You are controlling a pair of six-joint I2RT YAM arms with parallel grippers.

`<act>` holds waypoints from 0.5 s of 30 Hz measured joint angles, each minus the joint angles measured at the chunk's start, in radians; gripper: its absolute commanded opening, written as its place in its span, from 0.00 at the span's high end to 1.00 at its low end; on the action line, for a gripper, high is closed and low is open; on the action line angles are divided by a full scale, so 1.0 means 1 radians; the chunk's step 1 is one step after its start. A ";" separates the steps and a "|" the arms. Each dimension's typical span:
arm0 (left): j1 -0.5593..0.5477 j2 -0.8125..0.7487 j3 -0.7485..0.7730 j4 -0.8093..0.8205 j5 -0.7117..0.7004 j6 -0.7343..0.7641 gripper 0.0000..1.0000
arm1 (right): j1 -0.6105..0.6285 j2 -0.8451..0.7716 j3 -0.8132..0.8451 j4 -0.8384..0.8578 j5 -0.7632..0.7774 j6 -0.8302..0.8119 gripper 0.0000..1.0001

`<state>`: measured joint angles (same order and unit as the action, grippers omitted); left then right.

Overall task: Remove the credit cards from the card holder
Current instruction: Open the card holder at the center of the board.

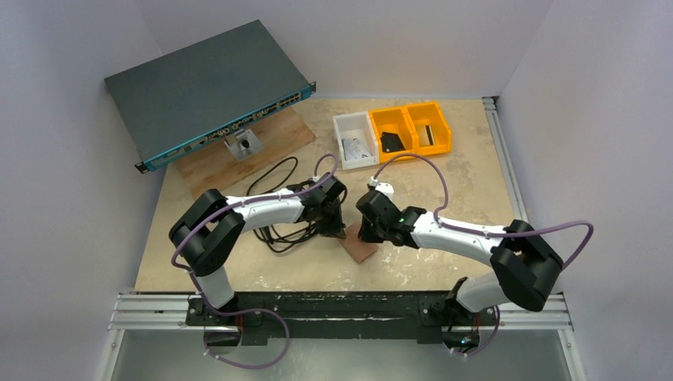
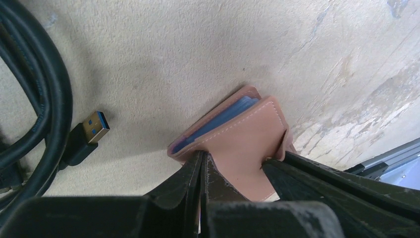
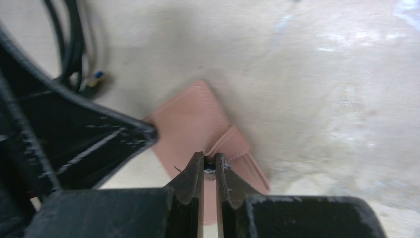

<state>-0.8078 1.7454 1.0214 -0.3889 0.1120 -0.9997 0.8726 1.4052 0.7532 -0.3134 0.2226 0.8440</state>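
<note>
The card holder is a small reddish-brown leather wallet lying at the table's near middle, between both arms. In the left wrist view my left gripper is shut on the near edge of the card holder, pinching its cover. Blue layers show between the covers. The credit cards themselves are hidden inside. In the right wrist view my right gripper is shut on the snap-button tab, the metal snap showing between its tips. From above, the left gripper and right gripper flank the holder.
A black cable with a blue USB plug lies just left of the holder. At the back are a network switch on a wooden board, a white bin and orange bins.
</note>
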 measured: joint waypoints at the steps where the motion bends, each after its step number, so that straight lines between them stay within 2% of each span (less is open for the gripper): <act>1: 0.000 0.002 0.002 0.000 0.000 0.000 1.00 | -0.011 -0.008 -0.008 0.006 -0.014 0.000 1.00; 8: 0.000 0.008 0.015 -0.024 -0.003 0.017 1.00 | -0.091 -0.056 -0.058 -0.003 -0.075 -0.007 1.00; 15: 0.000 0.009 0.031 -0.056 -0.013 0.058 1.00 | -0.101 -0.075 -0.069 -0.008 -0.111 -0.006 1.00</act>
<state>-0.8074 1.7542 1.0519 -0.4450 0.0994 -0.9417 0.7719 1.3300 0.6838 -0.3214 0.1116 0.8375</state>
